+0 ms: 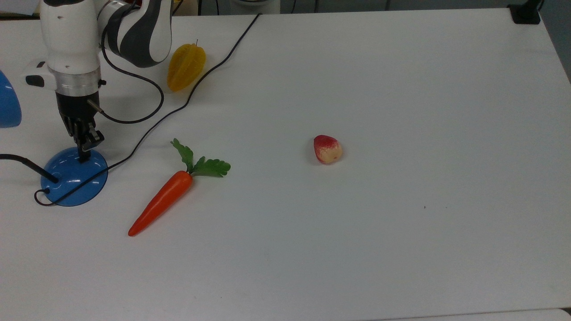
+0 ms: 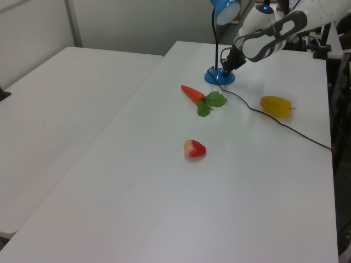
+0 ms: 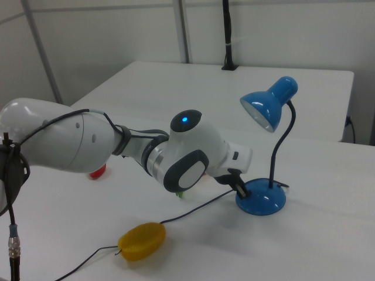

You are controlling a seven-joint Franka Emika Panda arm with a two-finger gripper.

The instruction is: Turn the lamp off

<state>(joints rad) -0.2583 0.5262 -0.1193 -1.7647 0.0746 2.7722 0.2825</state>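
Note:
The lamp has a glossy blue dome base near the top view's left edge, with part of its blue shade further left. The right view shows the base, the black gooseneck and the shade, which looks unlit. My gripper points down at a slant with its fingers shut and empty. Its tips are at the far rim of the base, where a small black part sits. In the left view the gripper hangs just over the base.
A toy carrot lies right of the base. A yellow starfruit is beyond it, and a red-yellow fruit sits mid-table. The lamp's thin black cord runs from the base to the far table edge. Open white table extends to the top view's right.

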